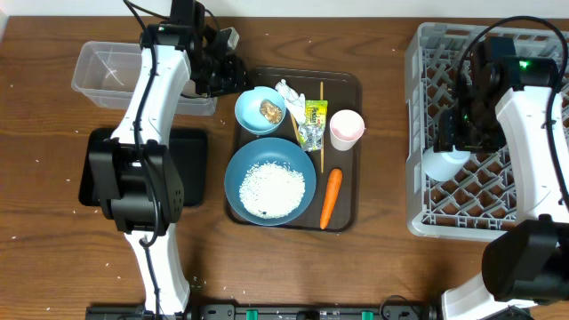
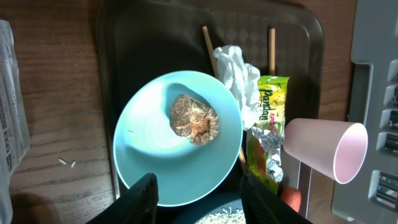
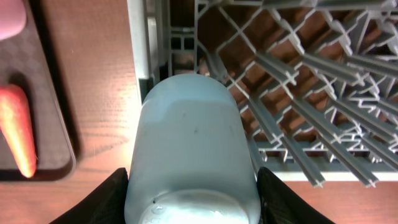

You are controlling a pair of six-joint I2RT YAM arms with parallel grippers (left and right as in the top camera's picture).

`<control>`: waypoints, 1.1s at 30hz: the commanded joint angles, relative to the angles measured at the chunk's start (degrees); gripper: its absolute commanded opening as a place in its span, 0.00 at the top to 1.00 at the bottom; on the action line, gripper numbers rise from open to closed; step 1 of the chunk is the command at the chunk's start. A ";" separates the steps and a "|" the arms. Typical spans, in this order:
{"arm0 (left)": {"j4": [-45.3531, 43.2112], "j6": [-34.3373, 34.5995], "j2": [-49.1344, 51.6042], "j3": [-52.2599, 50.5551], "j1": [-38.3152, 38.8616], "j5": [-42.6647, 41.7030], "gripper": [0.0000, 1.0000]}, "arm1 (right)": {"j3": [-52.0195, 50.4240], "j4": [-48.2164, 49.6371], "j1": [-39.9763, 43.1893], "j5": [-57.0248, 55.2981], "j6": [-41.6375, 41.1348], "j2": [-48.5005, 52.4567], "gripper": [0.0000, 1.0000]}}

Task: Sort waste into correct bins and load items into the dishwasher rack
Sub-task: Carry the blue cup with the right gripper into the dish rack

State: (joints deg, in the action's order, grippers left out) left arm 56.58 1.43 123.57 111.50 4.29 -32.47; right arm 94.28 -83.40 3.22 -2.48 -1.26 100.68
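Observation:
My left gripper [image 1: 218,73] [image 2: 199,199] is open and empty, above the back left rim of the small light blue bowl [image 1: 260,111] [image 2: 177,146], which holds the brown food lump [image 2: 194,119]. Tissue [image 2: 239,78], the wrapper [image 2: 268,124], two chopsticks [image 2: 207,42] and the pinkish-white cup [image 1: 347,129] [image 2: 323,149] lie beside it. The large blue bowl [image 1: 271,182] holds rice [image 1: 273,188]. The carrot [image 1: 331,197] lies to its right. My right gripper [image 3: 191,199] is shut on the light blue cup [image 1: 444,163] [image 3: 189,155] at the left edge of the grey rack [image 1: 484,133] [image 3: 298,93].
Everything on the middle sits on a dark brown serving tray [image 1: 351,209]. The clear tub [image 1: 107,76] stands at the back left. The black tray [image 1: 191,169] lies below it, partly hidden by my left arm. Stray rice grains [image 2: 67,162] lie on the wooden table.

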 commanded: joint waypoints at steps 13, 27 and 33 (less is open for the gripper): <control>0.17 -0.35 0.74 -0.70 0.07 1.07 0.55 | -1.55 -0.76 0.22 -3.74 -2.60 0.59 0.69; 0.15 -0.35 0.74 -0.70 0.07 1.09 0.55 | -6.49 4.28 0.98 -3.69 -2.97 0.59 0.15; 0.11 -0.37 0.74 -0.70 0.44 1.86 0.55 | -6.12 5.68 0.98 -1.51 -2.97 0.59 0.01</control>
State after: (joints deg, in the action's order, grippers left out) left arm 56.58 1.45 123.57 111.18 4.29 -32.05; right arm 88.18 -78.15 3.99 -5.50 -3.88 100.88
